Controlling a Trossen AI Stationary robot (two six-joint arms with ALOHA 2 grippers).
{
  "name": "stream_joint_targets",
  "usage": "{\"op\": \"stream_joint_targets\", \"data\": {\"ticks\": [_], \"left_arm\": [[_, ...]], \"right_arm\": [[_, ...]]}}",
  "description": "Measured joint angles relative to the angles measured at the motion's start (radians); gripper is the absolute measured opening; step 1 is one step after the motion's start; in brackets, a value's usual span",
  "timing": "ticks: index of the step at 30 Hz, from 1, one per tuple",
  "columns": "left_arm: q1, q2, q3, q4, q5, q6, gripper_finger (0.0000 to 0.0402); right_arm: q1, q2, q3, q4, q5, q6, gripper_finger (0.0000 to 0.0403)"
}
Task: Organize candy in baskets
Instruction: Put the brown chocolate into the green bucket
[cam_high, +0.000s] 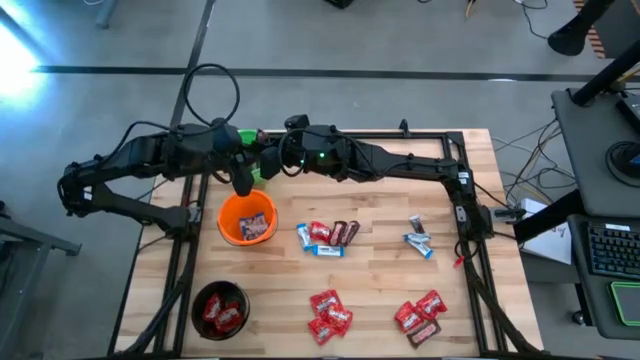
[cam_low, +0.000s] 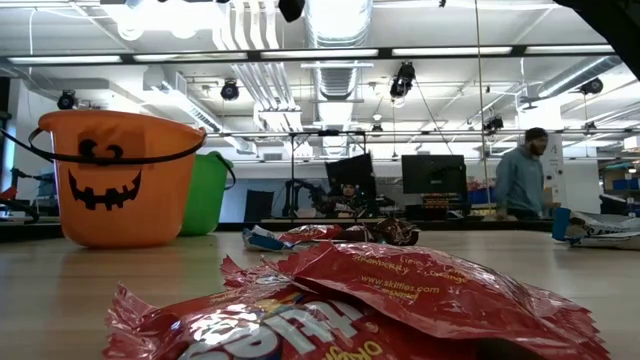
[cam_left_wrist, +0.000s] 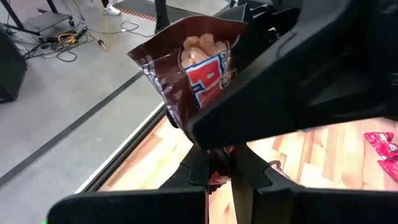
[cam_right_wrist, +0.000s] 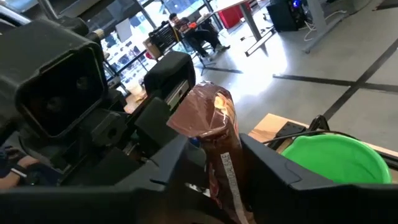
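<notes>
While both arms meet above the far-left part of the table (cam_high: 380, 250), a dark brown candy packet (cam_left_wrist: 193, 68) is passing from one to the other. The left gripper (cam_left_wrist: 214, 171) is pinched tight on the packet's lower end, as its wrist view shows, with the wrapper standing up from between the fingers. The right gripper (cam_right_wrist: 214, 168) sits around the same packet from the other side; its fingers flank the wrapper and look to be spread partly apart, so I judge it is letting go rather than gripping, though contact cannot be ruled out. The hand-over seems meant to let the left arm reach a basket on its own side.

Just below the meeting point stands the orange basket (cam_high: 246, 222), near the left edge, already holding some candy. The green basket (cam_high: 250, 140) is at the far edge, mostly hidden under the arms, and the black basket (cam_high: 220, 307) is at the near-left corner with red sweets inside. Loose candy remains on the table: a mixed row (cam_high: 326, 236) near the middle, blue-and-white pieces (cam_high: 419, 240) toward the right edge, and two red clusters (cam_high: 329, 313) along the near edge. Much sorting appears to be left.
</notes>
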Motion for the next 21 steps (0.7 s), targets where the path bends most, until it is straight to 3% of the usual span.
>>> {"op": "stream_joint_targets", "data": {"ticks": [9, 21], "left_arm": [[0.002, -0.001, -0.001, 0.000, -0.002, -0.011, 0.0001], [0.070, -0.003, 0.011, -0.031, 0.000, 0.033, 0.0001]], "right_arm": [[-0.001, 0.000, 0.000, -0.007, 0.014, -0.017, 0.0198], [-0.022, 0.000, 0.001, -0.028, 0.057, -0.047, 0.0215]]}}
